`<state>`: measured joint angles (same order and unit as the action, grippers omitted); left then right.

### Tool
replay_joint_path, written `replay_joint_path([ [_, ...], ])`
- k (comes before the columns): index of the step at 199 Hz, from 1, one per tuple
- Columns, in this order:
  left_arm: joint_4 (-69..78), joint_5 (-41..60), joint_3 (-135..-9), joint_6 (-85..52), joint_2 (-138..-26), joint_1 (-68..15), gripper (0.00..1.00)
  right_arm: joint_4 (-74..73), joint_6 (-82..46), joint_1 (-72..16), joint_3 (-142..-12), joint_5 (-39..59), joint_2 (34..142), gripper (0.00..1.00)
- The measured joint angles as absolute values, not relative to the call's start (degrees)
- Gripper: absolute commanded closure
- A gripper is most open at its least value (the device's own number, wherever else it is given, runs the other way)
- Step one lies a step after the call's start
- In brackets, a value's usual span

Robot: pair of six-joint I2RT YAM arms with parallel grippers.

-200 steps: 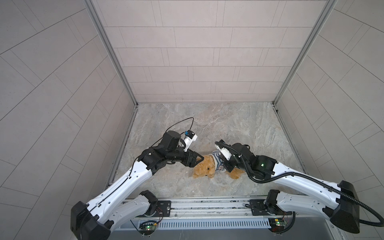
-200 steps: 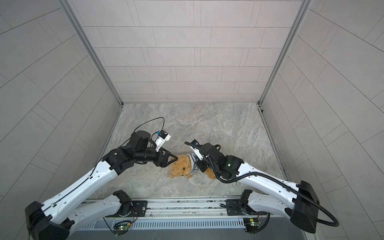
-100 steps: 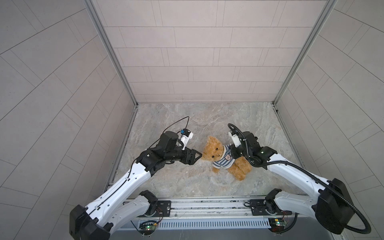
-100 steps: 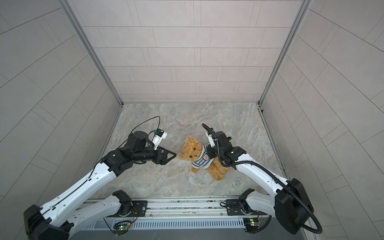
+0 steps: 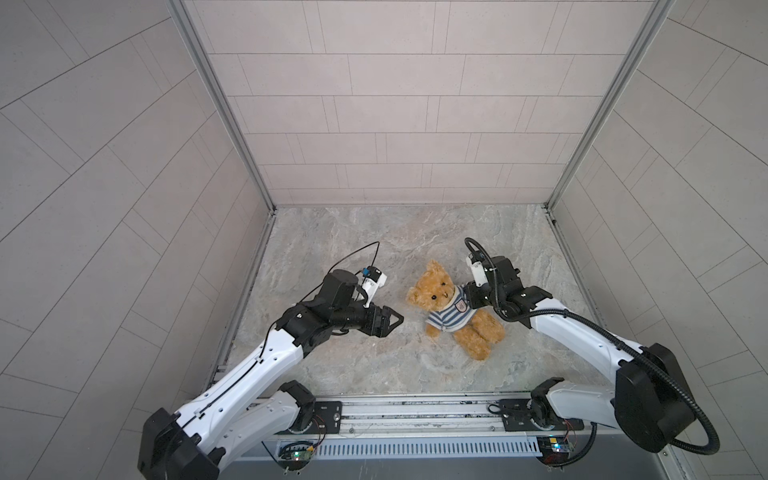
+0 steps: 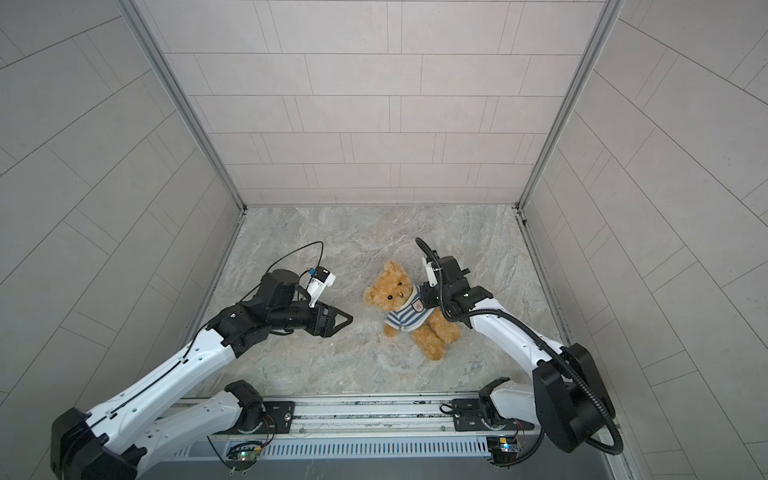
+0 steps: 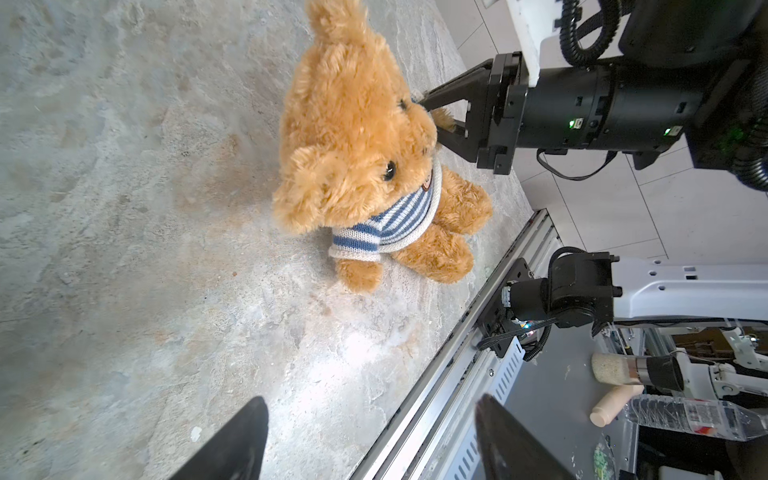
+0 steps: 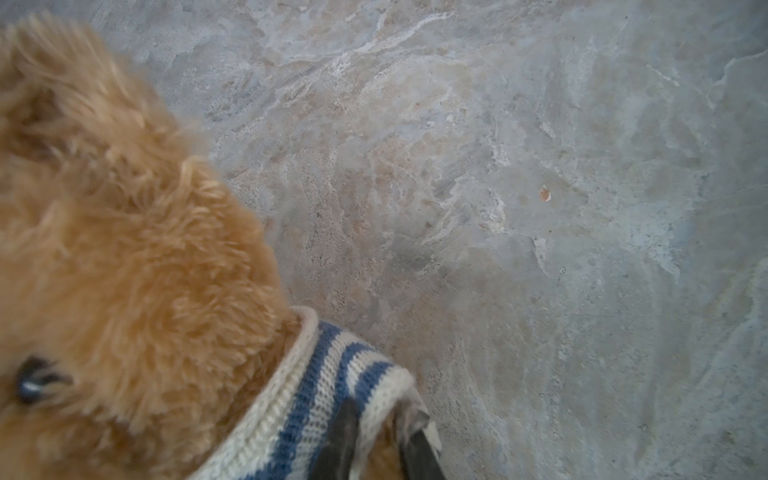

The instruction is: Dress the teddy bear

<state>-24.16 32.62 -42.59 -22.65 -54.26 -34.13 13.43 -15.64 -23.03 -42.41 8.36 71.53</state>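
No legible text anywhere, not even on the shirt badge.

The bear, fluffy and golden-brown with black bead eyes, sits just below the middle of both top views. Its head tilts toward the upper left and its legs stretch toward the lower right. It wears a blue-and-white striped shirt with a chest badge; the paws and legs are bare.

The teddy bear in striped shirt sits, right gripper straddling its arm.
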Motion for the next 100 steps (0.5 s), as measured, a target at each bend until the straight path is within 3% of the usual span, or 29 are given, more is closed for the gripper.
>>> replay_joint_path([
  [50, -20.05, 31.29, -40.16, -25.56, -54.22, -37.01, 0.18, 13.3, -18.06, -22.44, -42.41, 8.03, 71.5, 0.69],
  [100, -15.97, 28.6, -38.54, -28.56, -54.57, -41.69, 0.18, 14.13, -19.9, -22.44, -42.39, 7.29, 68.25, 0.51],
])
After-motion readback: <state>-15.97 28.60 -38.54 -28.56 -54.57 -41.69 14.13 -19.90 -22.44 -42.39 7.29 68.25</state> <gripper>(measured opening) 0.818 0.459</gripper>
